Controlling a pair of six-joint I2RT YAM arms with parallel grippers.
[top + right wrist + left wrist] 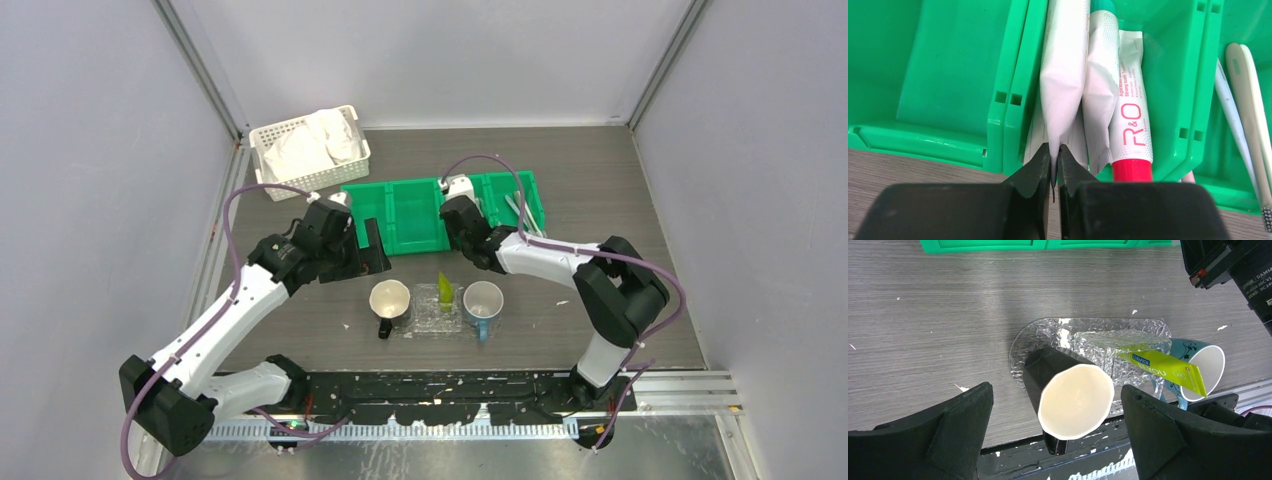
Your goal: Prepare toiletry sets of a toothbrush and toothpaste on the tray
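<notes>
The clear tray [428, 322] lies at the table's near middle, also in the left wrist view [1040, 332]. A yellow-green toothpaste tube [445, 289] stands tilted on it [1163, 370]. My left gripper [372, 248] is open and empty, hovering left of and behind the tray [1055, 390]. My right gripper [457, 208] is over the green bin [415, 215] and shut [1054, 150] on the crimped end of a white toothpaste tube [1061, 75]. Beside it lie another white tube [1099, 90] and a red-capped tube [1131, 120]. White toothbrushes [1248, 100] lie in the compartment to the right.
A black mug with a cream inside [389, 300] stands at the tray's left end [1075, 400]. A teal mug [483, 300] stands at its right end [1205, 365]. A white lattice basket [310, 150] with white cloth sits at the back left.
</notes>
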